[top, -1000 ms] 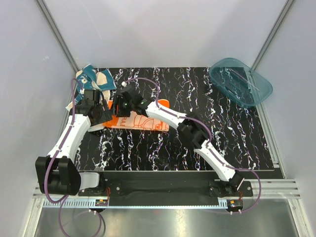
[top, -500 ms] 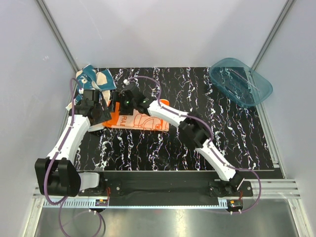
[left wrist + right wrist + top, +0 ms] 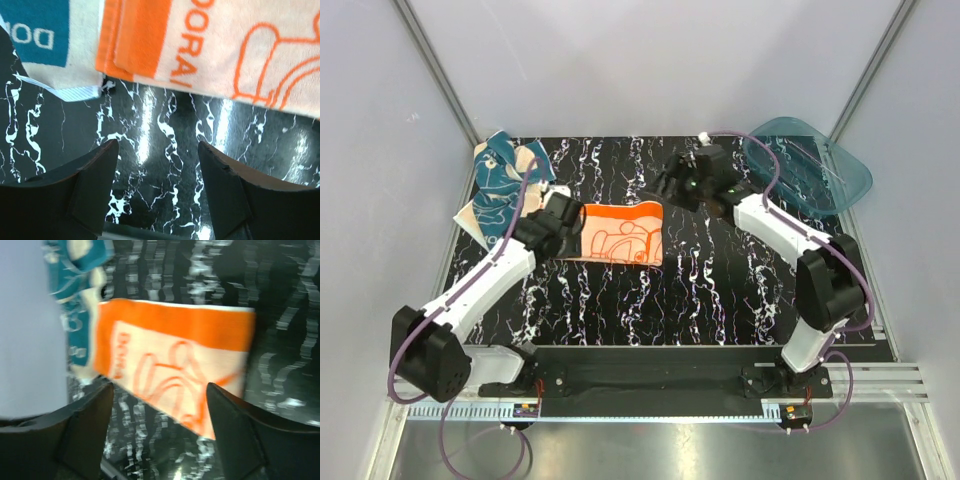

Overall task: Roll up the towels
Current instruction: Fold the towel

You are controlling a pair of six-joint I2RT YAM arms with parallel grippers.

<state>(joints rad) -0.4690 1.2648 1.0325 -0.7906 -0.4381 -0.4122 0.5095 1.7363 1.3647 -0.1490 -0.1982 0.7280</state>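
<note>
At the far left corner of the black marbled table (image 3: 720, 290) the teal-blue towel (image 3: 500, 185) lies rumpled, its near corner brought just beside the left edge of the orange towel (image 3: 620, 232); whether the two touch cannot be told. The left gripper (image 3: 563, 228) is held well above bare tabletop at that left edge, and in its wrist view the left gripper (image 3: 157, 165) is seen with jaws spread wide and nothing between them, the orange towel (image 3: 210, 45) and the teal-blue towel (image 3: 45, 30) lying just beyond the fingertips. The orange towel is laid flat left of the table's middle, with doubled layers shown along its left edge. The right gripper (image 3: 660, 188) is poised beyond the towel's far right corner, clear of it; in the blurred right wrist view its jaws (image 3: 160, 425) are likewise parted wide and empty, the orange towel (image 3: 170, 360) lying ahead. At the far right a translucent teal tub (image 3: 807, 165) is set.
</note>
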